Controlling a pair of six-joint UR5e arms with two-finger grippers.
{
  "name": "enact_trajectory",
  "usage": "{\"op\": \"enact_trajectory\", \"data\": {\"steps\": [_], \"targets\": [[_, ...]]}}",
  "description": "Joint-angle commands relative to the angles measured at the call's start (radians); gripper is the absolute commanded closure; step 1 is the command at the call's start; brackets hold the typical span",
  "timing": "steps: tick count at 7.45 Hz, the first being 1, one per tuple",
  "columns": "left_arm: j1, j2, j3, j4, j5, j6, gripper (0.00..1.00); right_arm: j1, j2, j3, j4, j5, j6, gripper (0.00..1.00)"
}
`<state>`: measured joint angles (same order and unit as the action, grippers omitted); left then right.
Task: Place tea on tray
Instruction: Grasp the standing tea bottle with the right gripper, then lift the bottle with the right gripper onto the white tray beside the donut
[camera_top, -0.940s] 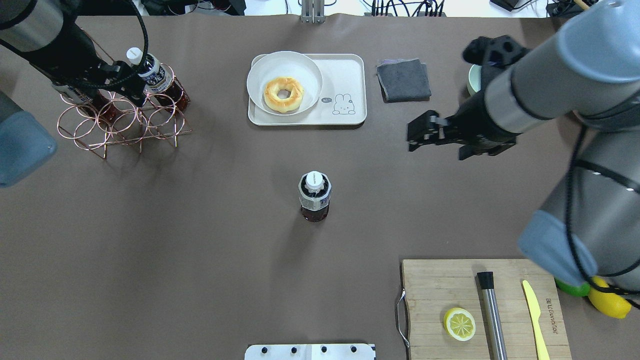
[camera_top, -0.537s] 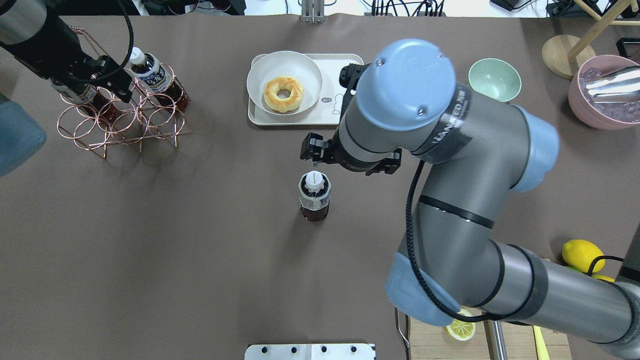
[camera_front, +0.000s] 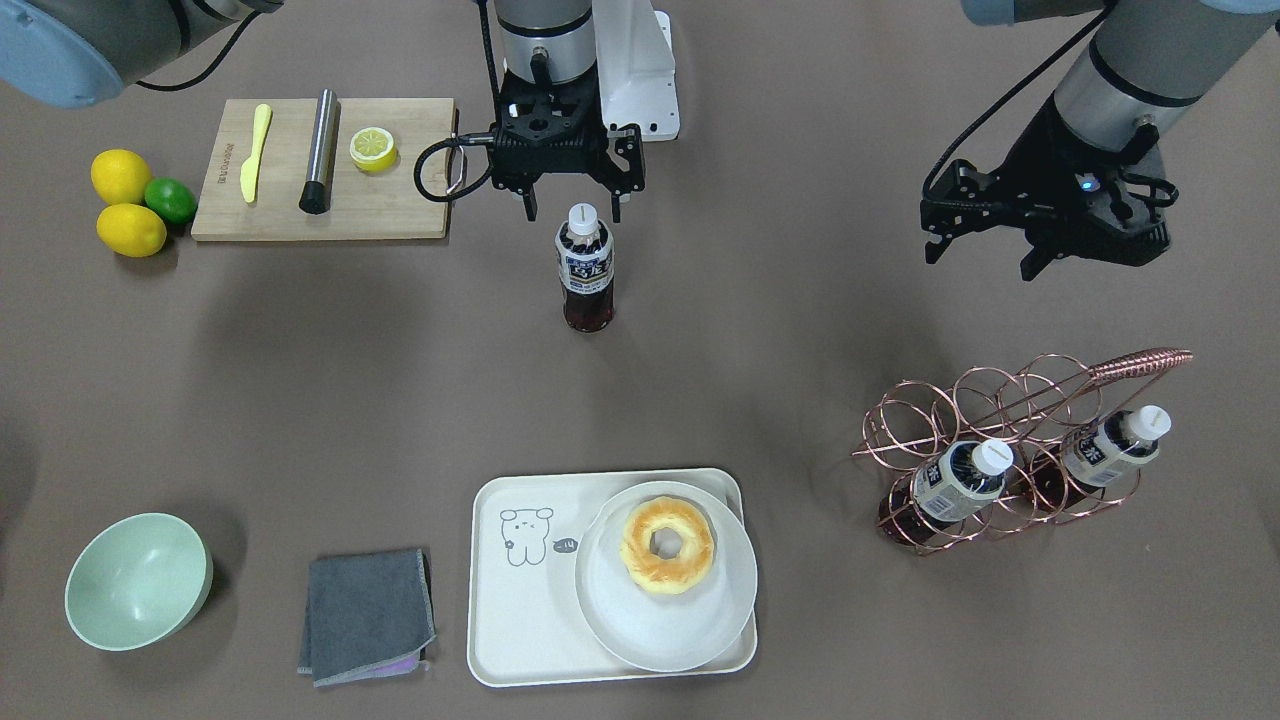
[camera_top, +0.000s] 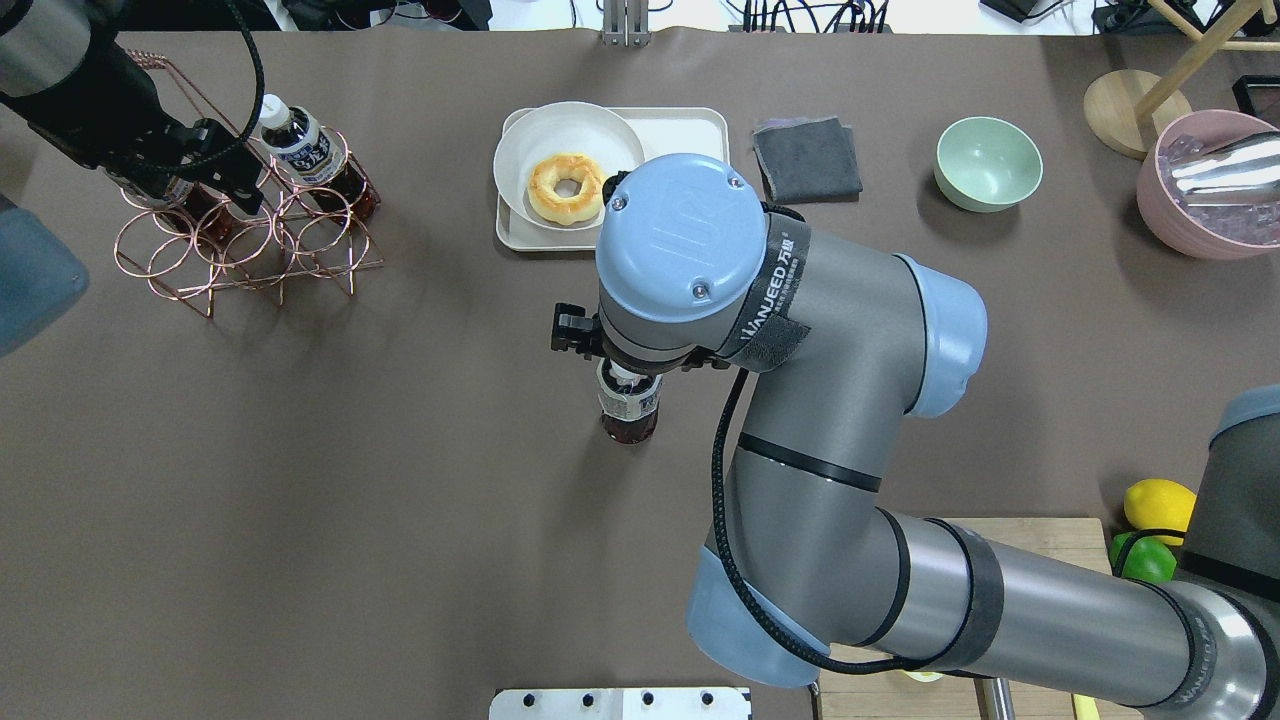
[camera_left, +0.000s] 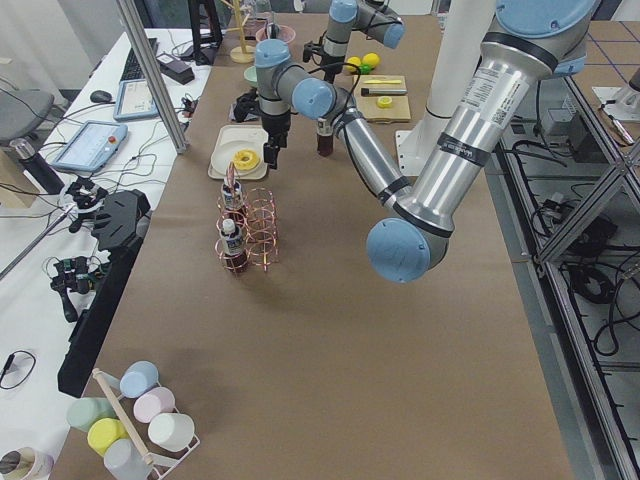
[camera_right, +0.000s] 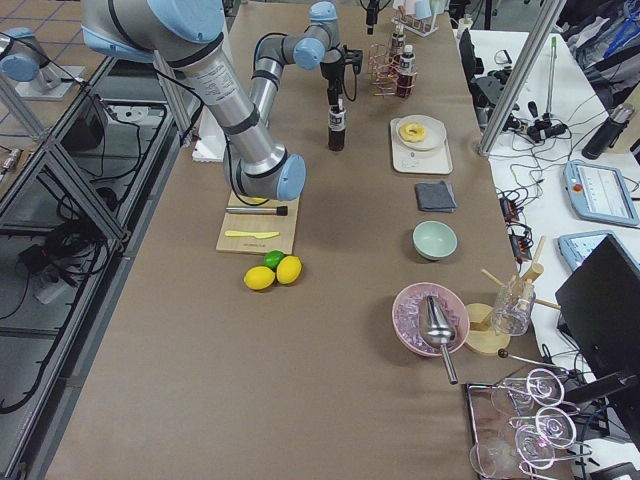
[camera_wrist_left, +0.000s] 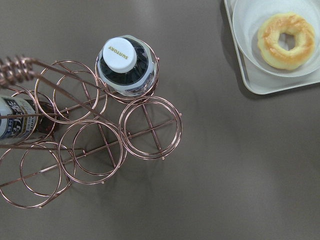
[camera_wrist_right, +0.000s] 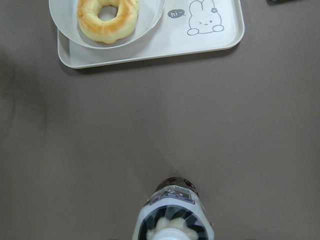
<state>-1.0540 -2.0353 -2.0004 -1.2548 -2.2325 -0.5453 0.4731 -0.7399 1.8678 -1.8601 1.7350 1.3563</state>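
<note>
One tea bottle (camera_front: 586, 270) stands upright at the table's middle, apart from the others; it also shows in the overhead view (camera_top: 628, 418) and the right wrist view (camera_wrist_right: 172, 215). My right gripper (camera_front: 572, 207) is open, with its fingers just above the white cap. The cream tray (camera_front: 520, 610) with the line-drawn rabbit lies farther out, also seen from overhead (camera_top: 700, 128) and in the right wrist view (camera_wrist_right: 220, 37). My left gripper (camera_front: 985, 257) is open and empty above the copper rack (camera_front: 1010, 400), which holds two more tea bottles (camera_front: 960, 480).
A round white plate with a doughnut (camera_front: 668, 545) fills half the tray. A grey cloth (camera_front: 367, 615) and a green bowl (camera_front: 138, 580) lie beside it. A wooden cutting board (camera_front: 380, 215) with a lemon slice, knife and steel rod is near the right arm.
My right arm has swung in from the table's right side and stands over the standing bottle, fingers just above its cap. My left gripper has shifted slightly over the rack.
</note>
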Motion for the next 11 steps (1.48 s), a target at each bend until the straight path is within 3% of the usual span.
{"op": "enact_trajectory", "data": {"steps": [1,2,3,5,8,9,11], "targets": [[-0.001,0.004,-0.003,0.000,-0.003,-0.001,0.06,-0.008,0.008,-0.015,0.002,-0.002,-0.025,0.41],[-0.001,0.004,0.002,0.000,-0.004,-0.001,0.06,-0.010,0.013,-0.018,0.002,0.000,-0.025,0.67],[-0.001,0.004,-0.001,0.002,-0.004,-0.004,0.06,-0.014,0.014,-0.018,0.001,0.004,-0.025,1.00],[-0.001,0.004,0.002,0.002,-0.003,-0.004,0.06,-0.014,0.030,-0.018,0.001,0.005,-0.029,1.00],[-0.001,0.023,-0.011,0.000,-0.003,-0.004,0.06,0.155,0.060,-0.074,-0.001,0.032,-0.214,1.00],[-0.003,0.024,-0.014,0.000,-0.003,-0.004,0.06,0.258,0.121,-0.207,0.007,0.087,-0.294,1.00],[-0.004,0.026,-0.017,0.000,-0.001,-0.007,0.04,0.402,0.194,-0.489,0.184,0.216,-0.397,1.00]]}}
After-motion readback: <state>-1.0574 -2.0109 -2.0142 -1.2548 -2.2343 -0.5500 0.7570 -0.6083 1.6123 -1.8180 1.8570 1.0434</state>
